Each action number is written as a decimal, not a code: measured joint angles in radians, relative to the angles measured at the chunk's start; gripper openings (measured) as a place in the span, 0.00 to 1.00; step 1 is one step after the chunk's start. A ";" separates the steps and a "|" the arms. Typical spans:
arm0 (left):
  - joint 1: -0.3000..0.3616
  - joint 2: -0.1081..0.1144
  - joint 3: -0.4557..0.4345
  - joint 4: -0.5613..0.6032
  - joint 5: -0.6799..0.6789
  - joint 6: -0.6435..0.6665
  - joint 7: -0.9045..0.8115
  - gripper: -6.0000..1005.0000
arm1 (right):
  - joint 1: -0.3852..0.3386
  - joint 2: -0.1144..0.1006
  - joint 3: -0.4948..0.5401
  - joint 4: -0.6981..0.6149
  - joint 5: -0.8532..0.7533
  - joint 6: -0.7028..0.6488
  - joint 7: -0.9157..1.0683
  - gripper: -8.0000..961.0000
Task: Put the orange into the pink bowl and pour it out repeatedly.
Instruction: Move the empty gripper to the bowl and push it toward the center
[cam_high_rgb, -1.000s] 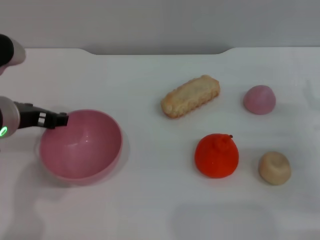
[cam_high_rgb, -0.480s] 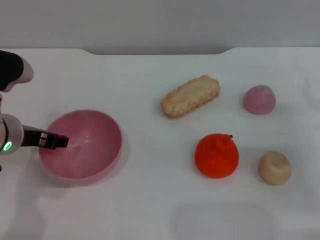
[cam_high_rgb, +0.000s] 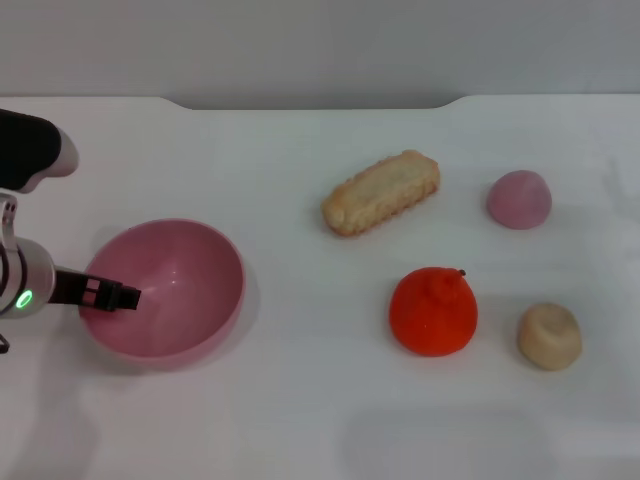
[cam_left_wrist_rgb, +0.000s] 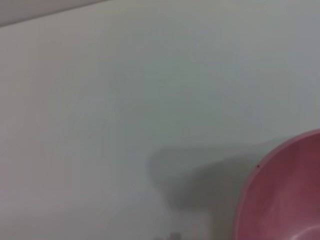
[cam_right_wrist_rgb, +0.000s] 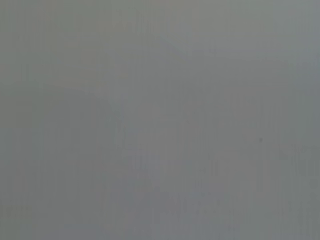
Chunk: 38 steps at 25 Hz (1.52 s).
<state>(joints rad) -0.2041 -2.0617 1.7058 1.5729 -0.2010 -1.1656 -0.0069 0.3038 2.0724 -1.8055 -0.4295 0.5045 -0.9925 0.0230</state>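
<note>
The orange (cam_high_rgb: 433, 310) sits on the white table right of centre, apart from everything else. The pink bowl (cam_high_rgb: 190, 270) stands upright and empty at the left. Part of its rim also shows in the left wrist view (cam_left_wrist_rgb: 285, 190). My left gripper (cam_high_rgb: 118, 296) reaches in from the left edge, its dark tip over the bowl's left rim. The right gripper is out of view, and the right wrist view shows only a plain grey surface.
A long tan biscuit-like piece (cam_high_rgb: 381, 192) lies behind the orange. A small mauve-pink dome (cam_high_rgb: 519, 198) sits at the back right. A small tan lump (cam_high_rgb: 549, 335) lies just right of the orange.
My left gripper has moved along the bowl's left rim toward the near side of the table. The bowl and the orange have not moved.
</note>
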 joint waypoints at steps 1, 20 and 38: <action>-0.004 0.000 0.000 -0.005 0.000 -0.004 -0.002 0.75 | 0.000 0.000 0.000 0.000 0.000 0.000 0.000 0.82; -0.074 0.003 -0.021 -0.069 0.006 -0.041 -0.001 0.35 | -0.003 0.000 -0.002 -0.003 0.000 -0.008 0.000 0.82; -0.073 0.002 -0.036 -0.012 0.001 0.000 -0.038 0.14 | -0.002 0.000 -0.007 -0.002 0.000 -0.001 0.000 0.82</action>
<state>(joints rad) -0.2775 -2.0596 1.6694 1.5607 -0.2000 -1.1659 -0.0452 0.3020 2.0724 -1.8124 -0.4318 0.5047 -0.9931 0.0230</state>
